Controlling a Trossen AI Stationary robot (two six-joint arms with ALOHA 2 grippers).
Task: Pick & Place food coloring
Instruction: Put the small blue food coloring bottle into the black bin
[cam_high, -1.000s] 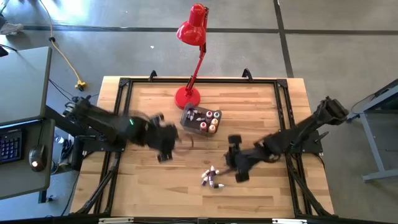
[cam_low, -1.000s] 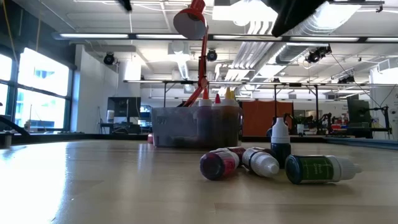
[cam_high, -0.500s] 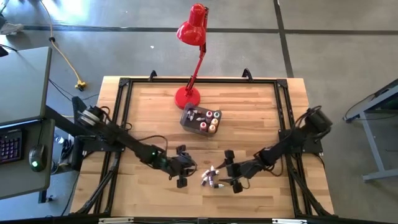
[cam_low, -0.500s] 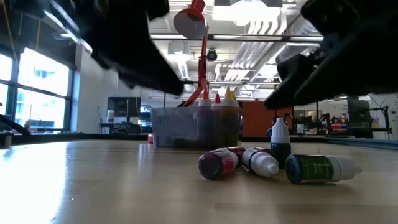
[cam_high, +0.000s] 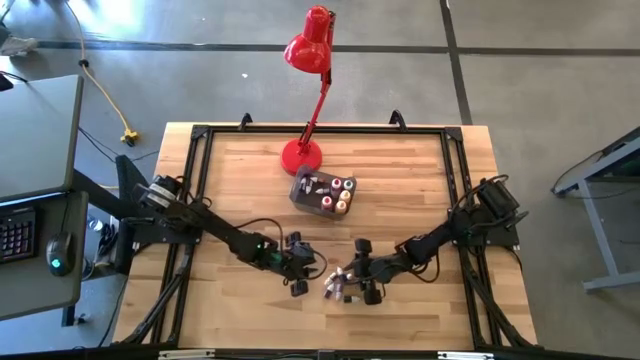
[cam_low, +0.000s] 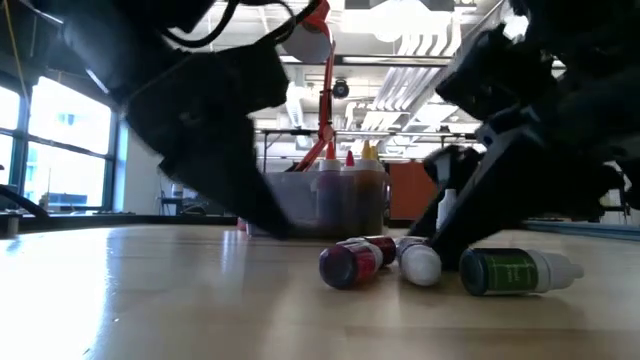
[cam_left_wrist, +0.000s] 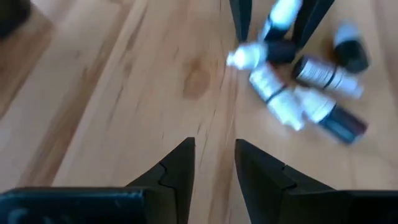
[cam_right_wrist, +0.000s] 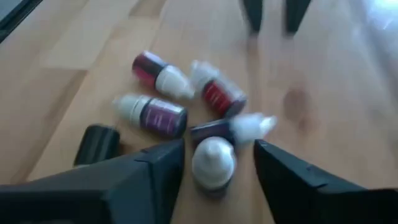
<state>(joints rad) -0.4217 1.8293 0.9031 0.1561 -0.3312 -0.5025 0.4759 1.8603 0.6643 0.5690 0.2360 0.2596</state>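
The right gripper (cam_right_wrist: 214, 163) straddles an upright white-capped food coloring bottle (cam_right_wrist: 213, 163) with spread fingers, apparently ready to grasp it, while the open left gripper (cam_left_wrist: 213, 163) waits just beside the pile on the tabletop (cam_high: 240, 180).

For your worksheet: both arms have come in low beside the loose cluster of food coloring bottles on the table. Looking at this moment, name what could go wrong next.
1. The right end effector straddles an upright white-capped bottle packed against lying bottles; closing could knock or pinch a neighbour.
2. The left end effector sits close on the cluster's other side; the two arms could collide.
3. The lying bottles are round and may roll away if nudged.
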